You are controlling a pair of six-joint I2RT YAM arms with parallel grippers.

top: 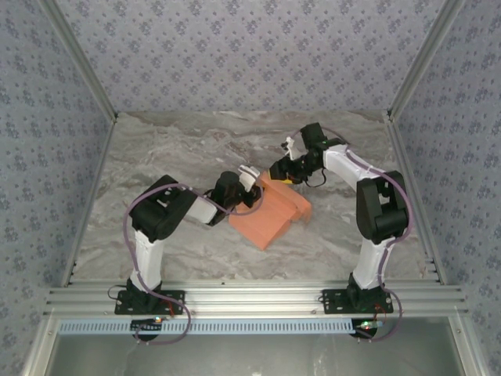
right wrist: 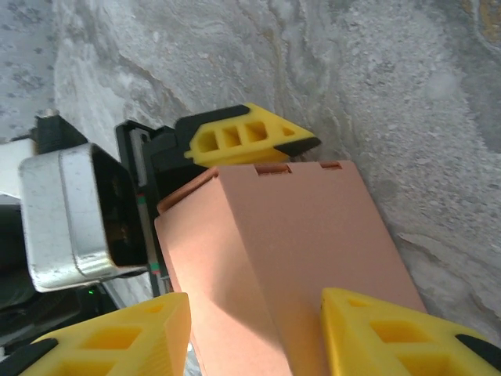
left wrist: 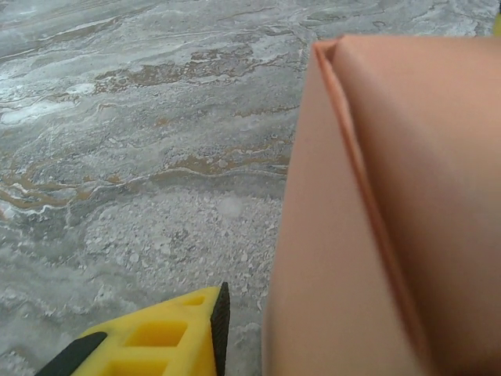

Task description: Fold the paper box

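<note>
Close up, two chunky yellow fingers (right wrist: 391,333) of the right gripper (right wrist: 254,301) sit low in the right wrist view. The paper box (right wrist: 290,235) runs up between them. I cannot tell if they pinch it. The box is smooth orange-pink card with sharp folds, and it lies mid-frame on the grey, swirly stone table (top: 156,157). The left gripper (top: 254,184) is at its upper end. Open or closed? I cannot tell.

Grey marbled bench (top: 156,157) with brown veins, enclosed on three sides by blue-grey floral-patterned walls (top: 250,47); aluminium posts (top: 421,56) rise at corners, aluminium rail (top: 250,296) along near edge.
</note>
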